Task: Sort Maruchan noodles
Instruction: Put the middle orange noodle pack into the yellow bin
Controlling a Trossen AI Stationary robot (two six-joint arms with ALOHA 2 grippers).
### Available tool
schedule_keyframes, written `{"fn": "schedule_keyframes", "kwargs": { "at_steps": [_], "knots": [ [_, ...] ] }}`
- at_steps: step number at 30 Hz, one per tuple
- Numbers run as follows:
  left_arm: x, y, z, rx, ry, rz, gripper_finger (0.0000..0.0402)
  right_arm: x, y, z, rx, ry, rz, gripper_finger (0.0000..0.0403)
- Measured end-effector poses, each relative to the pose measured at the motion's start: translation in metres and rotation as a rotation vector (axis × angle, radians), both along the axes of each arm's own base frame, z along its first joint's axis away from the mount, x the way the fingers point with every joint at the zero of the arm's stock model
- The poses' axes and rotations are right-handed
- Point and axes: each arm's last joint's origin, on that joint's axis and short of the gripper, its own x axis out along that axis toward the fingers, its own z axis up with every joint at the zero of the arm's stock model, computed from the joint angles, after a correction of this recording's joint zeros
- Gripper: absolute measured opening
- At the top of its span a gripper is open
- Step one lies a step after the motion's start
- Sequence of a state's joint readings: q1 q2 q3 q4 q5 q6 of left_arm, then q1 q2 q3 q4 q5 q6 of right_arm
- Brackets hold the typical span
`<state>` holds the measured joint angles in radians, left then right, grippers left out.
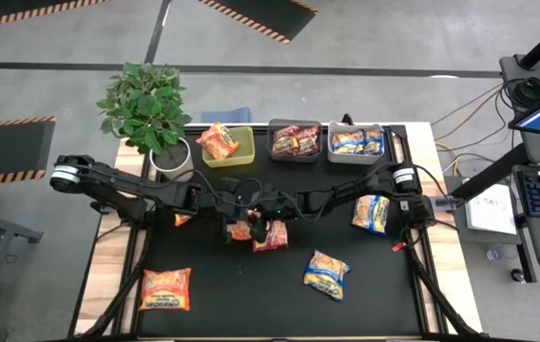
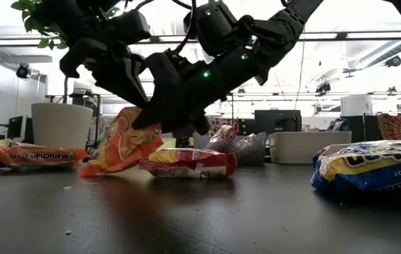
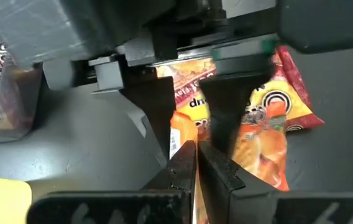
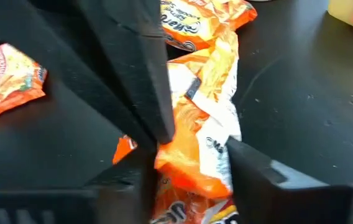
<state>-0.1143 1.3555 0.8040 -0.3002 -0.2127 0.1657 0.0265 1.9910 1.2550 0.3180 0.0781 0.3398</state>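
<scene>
Both arms meet over the middle of the black table [image 1: 213, 304]. In the high view the left gripper [image 1: 235, 226] and the right gripper [image 1: 268, 224] sit close together at frame centre, both over a small cluster of packets. The left gripper's fingers are pinched narrow on an orange packet [image 2: 119, 144], which the low view shows tilted up off the table, left of centre. The right gripper's fingers [image 4: 254, 163] stand apart on either side of that same orange packet; whether they touch it cannot be told. Just beside it, a red packet [image 2: 186, 161] lies flat on the table under the right arm.

Other noodles lie scattered: an orange one [image 1: 166, 288] at lower left, a blue-and-yellow one [image 1: 327, 274] at lower centre-right, another blue-and-yellow one [image 1: 372, 213] at right.

Along the top edge, the green bin [image 1: 241, 150] holds an orange packet, the dark bin [image 1: 295, 155] holds red ones, and the grey bin [image 1: 356, 155] holds blue-and-yellow ones.
</scene>
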Motion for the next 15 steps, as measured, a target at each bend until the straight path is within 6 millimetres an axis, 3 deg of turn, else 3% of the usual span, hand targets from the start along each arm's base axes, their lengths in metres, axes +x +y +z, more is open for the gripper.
{"fn": "schedule_keyframes", "kwargs": {
  "at_steps": [7, 15],
  "knots": [
    [-0.005, 0.002, 0.009, 0.052, -0.027, -0.018, 0.0, -0.001, 0.0, 0.002, -0.016, -0.001, 0.008, 0.0026],
    [-0.038, 0.013, 0.064, 0.237, -0.266, 0.118, 0.0, -0.005, -0.007, 0.021, -0.032, -0.027, -0.001, 0.0013]
  ]
}}
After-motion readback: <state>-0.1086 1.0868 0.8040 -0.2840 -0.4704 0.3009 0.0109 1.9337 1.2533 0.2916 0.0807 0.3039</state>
